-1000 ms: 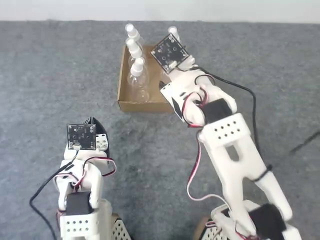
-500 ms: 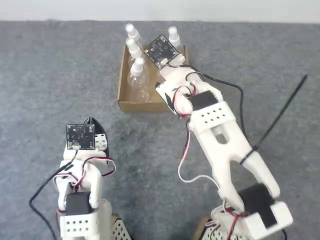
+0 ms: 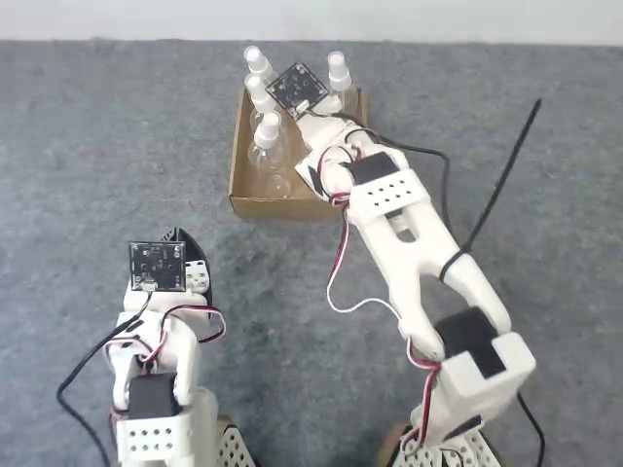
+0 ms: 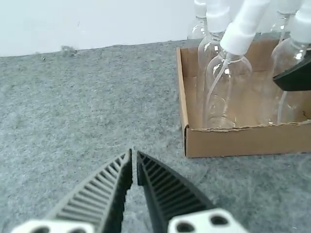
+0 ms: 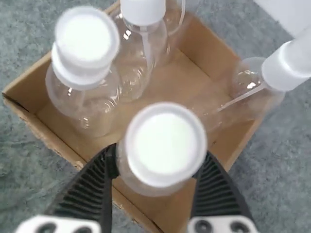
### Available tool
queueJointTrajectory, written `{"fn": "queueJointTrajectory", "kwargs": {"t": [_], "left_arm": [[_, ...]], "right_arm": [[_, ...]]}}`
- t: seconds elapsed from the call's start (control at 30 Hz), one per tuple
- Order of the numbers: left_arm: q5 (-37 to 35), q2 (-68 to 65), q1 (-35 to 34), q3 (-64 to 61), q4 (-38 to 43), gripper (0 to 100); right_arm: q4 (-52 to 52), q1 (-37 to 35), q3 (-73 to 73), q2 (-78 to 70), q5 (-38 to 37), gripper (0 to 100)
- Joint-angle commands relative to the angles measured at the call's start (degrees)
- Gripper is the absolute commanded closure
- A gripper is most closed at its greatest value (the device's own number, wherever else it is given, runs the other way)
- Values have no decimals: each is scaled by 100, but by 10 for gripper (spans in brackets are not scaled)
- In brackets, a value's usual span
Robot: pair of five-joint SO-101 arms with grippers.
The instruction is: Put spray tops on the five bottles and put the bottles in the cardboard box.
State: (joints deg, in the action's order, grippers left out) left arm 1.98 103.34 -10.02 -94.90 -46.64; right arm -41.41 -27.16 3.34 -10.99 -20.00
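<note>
- While I watch from the high view, the right arm's black pincer (image 5: 159, 154) is stretched out over the shallow brown cardboard box (image 3: 277, 206), and its wrist camera board covers whatever it holds.
- From the right wrist view, its jaws are clamped on either side of a clear plastic bottle with a white round spray top (image 5: 163, 143), gripping just below the cap.
- That bottle hangs upright over the box's near right part. I think its base is inside the walls, but I cannot tell whether it touches the box floor.
- A row of three clear capped bottles (image 3: 259, 92) stands upright along the box's left wall, one behind another, each wearing a white top.
- A fourth capped bottle (image 3: 338, 70) stands in the far right corner of the box, apart from the row.
- The left arm's black ribbed pincer (image 4: 134, 158) sits low over the grey carpeted tabletop (image 3: 97, 146), well apart from the box. Its jaws are drawn together with only a sliver between the tips, and they hold nothing.
- In the left wrist view the box's front wall faces me, and a black finger of the right pincer shows just beside one of the bottles.
</note>
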Motion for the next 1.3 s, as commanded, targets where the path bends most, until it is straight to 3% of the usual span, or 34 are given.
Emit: {"fn": "queueJointTrajectory", "kwargs": {"t": [0.0,0.8,1.07,1.27], "left_arm": [[62,105,-9,75,185,987],[62,105,-9,75,176,987],[62,105,-9,75,176,987],[62,105,-9,75,176,987]], "right_arm": [[22,92,-492,22,-26,957],[110,330,-589,-435,-26,951],[48,338,-589,-435,229,805],[40,338,-580,-426,466,755]]}}
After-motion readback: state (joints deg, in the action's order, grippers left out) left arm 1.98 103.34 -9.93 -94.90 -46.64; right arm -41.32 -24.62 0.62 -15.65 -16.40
